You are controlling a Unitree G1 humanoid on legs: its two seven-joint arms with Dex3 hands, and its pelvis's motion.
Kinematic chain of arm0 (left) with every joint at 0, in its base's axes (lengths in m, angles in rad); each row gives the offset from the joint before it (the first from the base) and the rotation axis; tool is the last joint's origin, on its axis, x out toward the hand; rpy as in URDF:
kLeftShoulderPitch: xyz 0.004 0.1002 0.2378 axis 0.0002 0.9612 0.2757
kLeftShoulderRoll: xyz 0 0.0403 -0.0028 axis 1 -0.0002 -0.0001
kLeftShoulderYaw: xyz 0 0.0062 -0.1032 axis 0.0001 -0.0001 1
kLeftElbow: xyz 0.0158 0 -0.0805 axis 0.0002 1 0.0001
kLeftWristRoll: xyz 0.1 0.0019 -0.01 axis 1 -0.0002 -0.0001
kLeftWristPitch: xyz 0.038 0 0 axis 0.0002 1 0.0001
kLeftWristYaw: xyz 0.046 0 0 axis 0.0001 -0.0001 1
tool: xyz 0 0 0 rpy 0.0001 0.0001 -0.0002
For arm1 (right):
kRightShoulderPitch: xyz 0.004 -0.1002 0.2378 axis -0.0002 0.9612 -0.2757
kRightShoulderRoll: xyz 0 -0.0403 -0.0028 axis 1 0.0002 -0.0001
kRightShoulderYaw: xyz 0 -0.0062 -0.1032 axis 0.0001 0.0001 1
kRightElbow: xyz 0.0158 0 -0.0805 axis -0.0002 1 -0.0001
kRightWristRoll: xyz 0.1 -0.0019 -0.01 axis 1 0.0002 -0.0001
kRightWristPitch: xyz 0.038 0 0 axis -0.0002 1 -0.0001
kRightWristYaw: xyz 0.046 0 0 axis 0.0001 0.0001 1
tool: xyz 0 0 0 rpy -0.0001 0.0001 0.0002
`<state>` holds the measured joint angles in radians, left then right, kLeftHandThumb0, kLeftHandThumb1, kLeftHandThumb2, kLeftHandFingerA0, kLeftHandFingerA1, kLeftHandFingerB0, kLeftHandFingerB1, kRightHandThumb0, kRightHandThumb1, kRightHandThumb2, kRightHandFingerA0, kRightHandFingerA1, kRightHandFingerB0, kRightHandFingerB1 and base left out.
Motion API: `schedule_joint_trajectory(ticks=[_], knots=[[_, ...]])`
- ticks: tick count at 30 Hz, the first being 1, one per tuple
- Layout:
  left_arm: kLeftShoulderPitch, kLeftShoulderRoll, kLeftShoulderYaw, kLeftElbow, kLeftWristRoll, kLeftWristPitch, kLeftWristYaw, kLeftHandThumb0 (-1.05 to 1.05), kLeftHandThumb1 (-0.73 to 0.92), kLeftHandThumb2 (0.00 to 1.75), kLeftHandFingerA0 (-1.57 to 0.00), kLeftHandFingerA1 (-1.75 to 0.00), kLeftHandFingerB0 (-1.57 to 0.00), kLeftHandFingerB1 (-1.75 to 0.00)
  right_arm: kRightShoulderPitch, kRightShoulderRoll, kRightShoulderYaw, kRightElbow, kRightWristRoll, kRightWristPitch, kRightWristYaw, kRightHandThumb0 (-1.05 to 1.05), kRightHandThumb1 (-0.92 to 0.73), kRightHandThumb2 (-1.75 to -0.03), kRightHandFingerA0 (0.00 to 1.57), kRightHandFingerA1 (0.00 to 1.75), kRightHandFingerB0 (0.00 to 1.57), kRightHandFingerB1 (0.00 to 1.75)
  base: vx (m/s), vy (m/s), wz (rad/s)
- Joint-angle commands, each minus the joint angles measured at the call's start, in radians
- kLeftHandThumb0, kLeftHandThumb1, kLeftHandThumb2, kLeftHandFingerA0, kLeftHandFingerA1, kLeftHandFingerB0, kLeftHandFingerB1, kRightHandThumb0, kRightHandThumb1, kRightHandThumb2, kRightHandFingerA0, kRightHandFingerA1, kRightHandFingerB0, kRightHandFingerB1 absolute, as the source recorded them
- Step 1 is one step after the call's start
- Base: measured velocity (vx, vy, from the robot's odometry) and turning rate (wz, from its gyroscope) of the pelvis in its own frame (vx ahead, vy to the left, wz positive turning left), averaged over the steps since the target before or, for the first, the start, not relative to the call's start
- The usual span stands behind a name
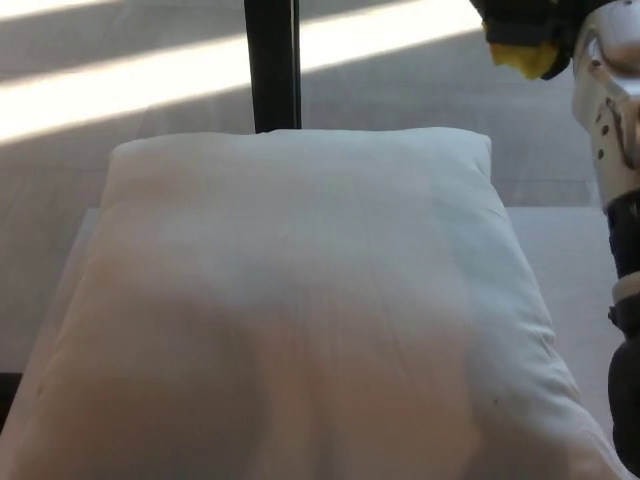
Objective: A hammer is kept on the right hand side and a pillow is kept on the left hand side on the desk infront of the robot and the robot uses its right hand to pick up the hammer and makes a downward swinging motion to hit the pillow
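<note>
A large white pillow fills most of the head view and lies on the white desk. My right hand is at the top right, above and beyond the pillow's far right corner. It is black and closed around a yellow piece of the hammer. The rest of the hammer is out of the picture. My silver right forearm runs down the right edge. My left hand does not show.
A black upright post stands behind the pillow's far edge. Beyond it lies grey floor with bright sunlight bands. A strip of bare desk shows to the right of the pillow.
</note>
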<state>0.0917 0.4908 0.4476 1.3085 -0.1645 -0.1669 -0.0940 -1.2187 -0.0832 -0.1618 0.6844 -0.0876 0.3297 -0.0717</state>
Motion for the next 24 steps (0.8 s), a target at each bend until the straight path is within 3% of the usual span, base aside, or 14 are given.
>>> schedule_joint_trajectory(ticks=[1, 5, 6, 7, 8, 10, 11, 13, 14, 16, 19, 20, 22, 24], knots=[[-0.003, 0.018, -0.008, 0.001, 0.006, 0.003, -0.003, -0.59, 0.73, 0.62, -0.58, -0.6, -0.69, -0.53, 0.108, 0.006, 0.092, -0.036, -0.024, -0.015, 0.042, -0.25, -0.43, -1.13, 1.03, 1.75, 0.88, 1.45, 0.0, 0.0, 0.0], [-0.011, 0.017, 0.0, -0.002, -0.005, 0.005, -0.003, -0.6, 0.72, 0.62, -0.65, -0.64, -0.7, -0.54, 0.191, 0.004, 0.172, -0.1, -0.025, -0.02, 0.094, -0.24, -0.4, -1.12, 1.01, 1.75, 0.82, 1.51, 0.0, 0.0, 0.0], [-0.012, 0.018, -0.004, -0.003, 0.0, 0.004, 0.003, -0.59, 0.73, 0.62, -0.66, -0.64, -0.67, -0.52, 0.217, -0.002, 0.204, -0.117, -0.039, -0.028, 0.116, -0.3, -0.38, -1.14, 1.28, 1.41, 1.06, 1.25, 0.0, 0.0, 0.0], [-0.015, 0.023, -0.016, -0.005, 0.013, -0.001, 0.01, -0.6, 0.75, 0.62, -0.63, -0.63, -0.63, -0.5, 0.251, -0.017, 0.264, -0.147, -0.072, -0.018, 0.152, -0.29, -0.35, -1.24, 1.05, 1.65, 0.93, 1.42, 0.0, 0.0, 0.0], [-0.019, 0.024, -0.015, -0.005, 0.01, 0.0, 0.006, -0.58, 0.72, 0.61, -0.66, -0.64, -0.66, -0.53, 0.256, -0.027, 0.297, -0.168, -0.086, 0.038, 0.168, -0.3, -0.42, -1.13, 1.26, 1.36, 1.04, 1.2, 0.0, 0.0, 0.0], [-0.026, 0.027, -0.004, -0.005, -0.003, 0.017, 0.01, -0.6, 0.73, 0.62, -0.65, -0.64, -0.66, -0.51, 0.26, -0.041, 0.316, -0.192, -0.07, 0.13, 0.206, -0.28, -0.45, -1.16, 1.25, 1.38, 1.01, 1.2, 0.0, 0.0, 0.0], [-0.023, 0.028, -0.006, -0.007, -0.002, 0.013, 0.001, -0.61, 0.74, 0.62, -0.61, -0.63, -0.65, -0.51, 0.264, -0.043, 0.31, -0.204, -0.052, 0.162, 0.218, -0.19, -0.43, -1.17, 0.95, 1.75, 0.81, 1.44, 0.0, 0.0, 0.0], [-0.021, 0.03, -0.002, -0.01, -0.005, 0.007, 0.001, -0.61, 0.74, 0.62, -0.61, -0.63, -0.63, -0.5, 0.261, -0.059, 0.315, -0.19, -0.038, 0.215, 0.267, -0.21, -0.45, -1.1, 0.92, 1.75, 0.73, 1.52, 0.0, 0.0, 0.0], [-0.027, 0.031, -0.004, -0.006, -0.003, 0.019, 0.011, -0.61, 0.73, 0.62, -0.62, -0.63, -0.65, -0.5, 0.268, -0.075, 0.335, -0.194, -0.048, 0.256, 0.295, -0.22, -0.53, -0.97, 1.07, 1.75, 0.68, 1.37, 0.0, 0.0, 0.0], [-0.03, 0.032, -0.003, 0.001, -0.002, 0.02, 0.01, -0.6, 0.74, 0.62, -0.61, -0.6, -0.66, -0.5, 0.278, -0.099, 0.372, -0.201, -0.064, 0.297, 0.337, -0.29, -0.58, -0.94, 0.93, 1.75, 0.72, 1.41, 0.0, 0.0, 0.0], [-0.027, 0.04, -0.02, -0.001, 0.011, 0.004, -0.012, -0.6, 0.75, 0.62, -0.57, -0.58, -0.62, -0.48, 0.322, -0.121, 0.402, -0.189, -0.082, 0.253, 0.342, -0.29, -0.58, -0.86, 0.91, 1.75, 0.7, 1.47, 0.0, 0.0, 0.0], [-0.029, 0.041, -0.014, -0.003, 0.003, 0.004, -0.008, -0.61, 0.74, 0.62, -0.6, -0.6, -0.61, -0.5, 0.396, -0.137, 0.445, -0.176, -0.111, 0.201, 0.344, -0.24, -0.57, -0.84, 0.88, 1.75, 0.57, 1.24, 0.0, 0.0, 0.0], [-0.03, 0.043, -0.014, -0.005, 0.002, 0.004, -0.011, -0.61, 0.75, 0.62, -0.58, -0.59, -0.6, -0.49, 0.42, -0.148, 0.472, -0.189, -0.125, 0.207, 0.335, -0.29, -0.61, -0.86, 0.89, 1.75, 0.58, 1.2, 0.0, 0.0, 0.0], [-0.032, 0.046, -0.016, -0.009, 0.003, -0.001, -0.008, -0.61, 0.74, 0.62, -0.61, -0.6, -0.61, -0.5, 0.486, -0.18, 0.568, -0.187, -0.207, 0.161, 0.312, -0.24, -0.66, -0.86, 0.86, 1.69, 0.67, 1.32, 0.0, 0.0, 0.0]])
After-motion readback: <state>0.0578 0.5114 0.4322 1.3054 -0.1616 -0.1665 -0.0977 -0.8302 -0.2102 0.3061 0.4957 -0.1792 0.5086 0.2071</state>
